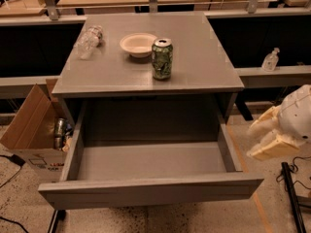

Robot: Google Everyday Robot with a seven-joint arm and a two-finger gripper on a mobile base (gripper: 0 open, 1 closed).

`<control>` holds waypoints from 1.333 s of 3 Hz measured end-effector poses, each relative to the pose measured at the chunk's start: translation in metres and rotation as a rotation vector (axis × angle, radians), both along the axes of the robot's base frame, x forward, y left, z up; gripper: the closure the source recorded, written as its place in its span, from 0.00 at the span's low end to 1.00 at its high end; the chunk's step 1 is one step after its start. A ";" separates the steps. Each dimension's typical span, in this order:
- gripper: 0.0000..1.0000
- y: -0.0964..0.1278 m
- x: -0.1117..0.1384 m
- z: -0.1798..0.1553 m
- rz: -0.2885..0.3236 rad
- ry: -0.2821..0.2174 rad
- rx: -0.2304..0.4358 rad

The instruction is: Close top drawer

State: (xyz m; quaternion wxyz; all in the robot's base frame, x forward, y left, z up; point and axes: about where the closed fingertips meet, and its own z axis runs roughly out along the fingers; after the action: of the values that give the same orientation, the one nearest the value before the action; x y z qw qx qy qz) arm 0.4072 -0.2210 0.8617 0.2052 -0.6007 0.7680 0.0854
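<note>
The top drawer is pulled far out of the grey cabinet. Its plain flat front panel faces me at the bottom of the camera view. Its shallow grey box interior holds nothing that I can see. My gripper is at the right, beside the drawer's right side wall and apart from it. It hangs lower than the cabinet top, with cream fingers pointing left and down. The two lower drawer fronts are hidden under the open drawer.
On the cabinet top stand a green can, a white bowl and a lying plastic bottle. An open cardboard box with cans sits on the floor at left. A black stand is at lower right.
</note>
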 end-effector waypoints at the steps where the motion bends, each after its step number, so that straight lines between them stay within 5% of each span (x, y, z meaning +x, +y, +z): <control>1: 0.82 0.000 0.000 0.001 -0.002 0.000 -0.004; 2: 1.00 0.011 -0.007 -0.022 0.032 -0.026 -0.007; 4: 1.00 0.032 -0.030 -0.099 0.138 -0.113 -0.035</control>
State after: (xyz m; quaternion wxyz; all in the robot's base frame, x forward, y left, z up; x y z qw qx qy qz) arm 0.3775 -0.1889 0.7624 0.2315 -0.6596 0.7132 0.0519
